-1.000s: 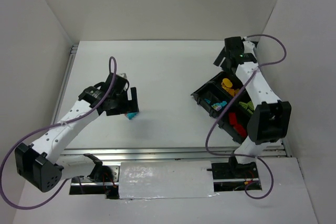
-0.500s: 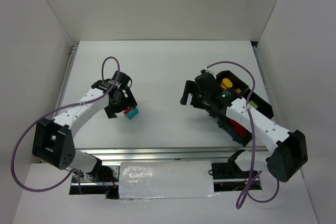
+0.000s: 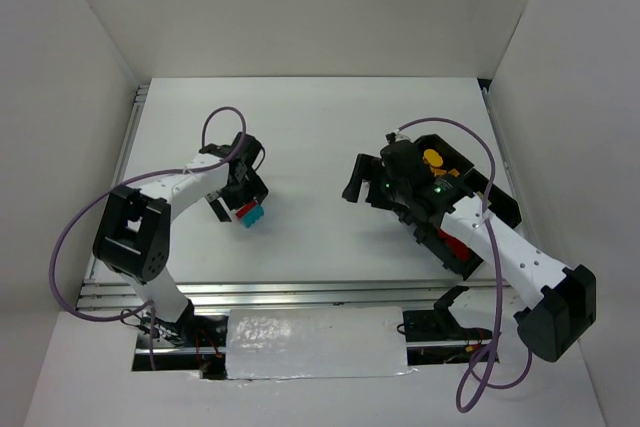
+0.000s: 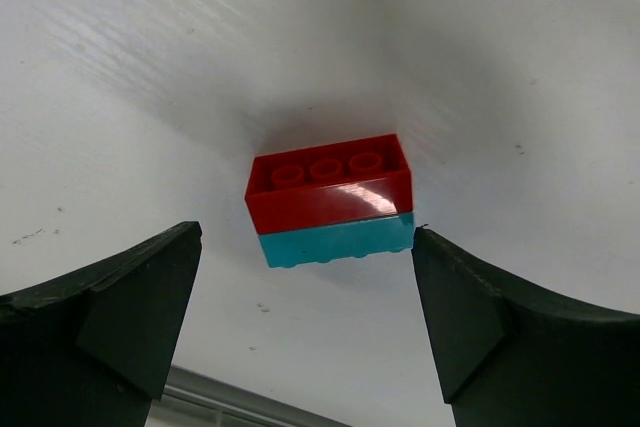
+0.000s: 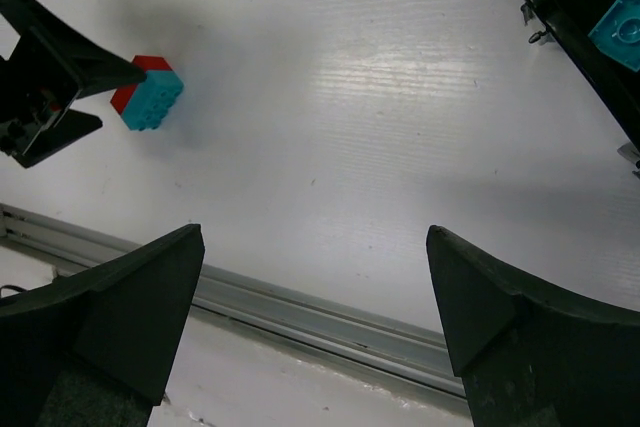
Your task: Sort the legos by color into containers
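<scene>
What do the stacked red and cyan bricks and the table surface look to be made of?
Red brick: glossy moulded plastic, with a sharp highlight on its side. Cyan brick joined to it: likely the same plastic, duller here. Table surface: white sheet with fine parallel ribbing, possibly corrugated plastic.

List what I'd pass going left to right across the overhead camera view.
Stacked red-and-cyan legos → right gripper → yellow lego → right wall of the black tray. The left gripper overlaps the stack, so it is left out.
</scene>
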You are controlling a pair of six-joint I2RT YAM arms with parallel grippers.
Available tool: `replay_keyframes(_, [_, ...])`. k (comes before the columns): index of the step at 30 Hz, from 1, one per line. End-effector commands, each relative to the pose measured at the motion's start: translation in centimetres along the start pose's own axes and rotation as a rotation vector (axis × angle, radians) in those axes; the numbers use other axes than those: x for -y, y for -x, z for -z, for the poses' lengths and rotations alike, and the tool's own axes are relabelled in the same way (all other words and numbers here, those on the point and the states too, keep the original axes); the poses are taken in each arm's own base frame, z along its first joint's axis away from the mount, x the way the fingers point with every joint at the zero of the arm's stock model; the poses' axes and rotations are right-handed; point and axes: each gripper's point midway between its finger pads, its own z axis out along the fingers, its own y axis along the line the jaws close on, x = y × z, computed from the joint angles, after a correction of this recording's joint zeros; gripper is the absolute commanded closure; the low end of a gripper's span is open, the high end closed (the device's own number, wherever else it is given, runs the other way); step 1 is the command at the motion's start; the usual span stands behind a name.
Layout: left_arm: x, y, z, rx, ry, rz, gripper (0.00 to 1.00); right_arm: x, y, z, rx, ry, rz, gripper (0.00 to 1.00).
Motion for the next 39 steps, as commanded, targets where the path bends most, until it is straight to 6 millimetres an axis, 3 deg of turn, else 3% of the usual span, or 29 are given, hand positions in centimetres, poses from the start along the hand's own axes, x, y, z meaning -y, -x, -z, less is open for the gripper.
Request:
replay_keyframes(1, [1.7,2.0,0.7,0.056,-0.044,0.054,0.01,-0.9,0.2,0.9,0.023,0.057,0.035,0.00])
replay_keyframes(15, [1.6,0.1,-1.8,-0.020,-0.006,0.122,0.01,-1.2,0.5,0.7,0.000,0.058,0.110,0.00])
replay_keyframes(22, [1.3,0.0,-3.1,-0.013,0.014,0.136,0.08,-1.5,0.2,0.3,-0.022,0.076,0.137,0.00])
replay_keyframes(31, [1.0,0.0,-4.1,-0.008,0.034,0.118,0.04,-1.9,-0.3,0.0,-0.048,0.105,0.143,0.00])
replay_keyframes(34, [1.2,0.3,-3.9,0.002,0.020,0.111,0.41,-2.6,-1.0,-0.2,-0.071,0.151,0.149,0.00])
replay_keyframes(35, [1.3,0.3,-3.8,0.003,0.015,0.111,0.74,-3.3,-0.9,-0.2,-0.064,0.193,0.153,0.00])
replay_keyframes(38, [2.2,0.4,-2.8,-0.012,-0.033,0.113,1.00,-5.8,-2.8,0.0,-0.133,0.378,0.153,0.02])
replay_keyframes(39, [2.8,0.5,-1.9,-0.016,-0.070,0.122,1.00,-6.2,-3.1,0.0,-0.142,0.411,0.142,0.03])
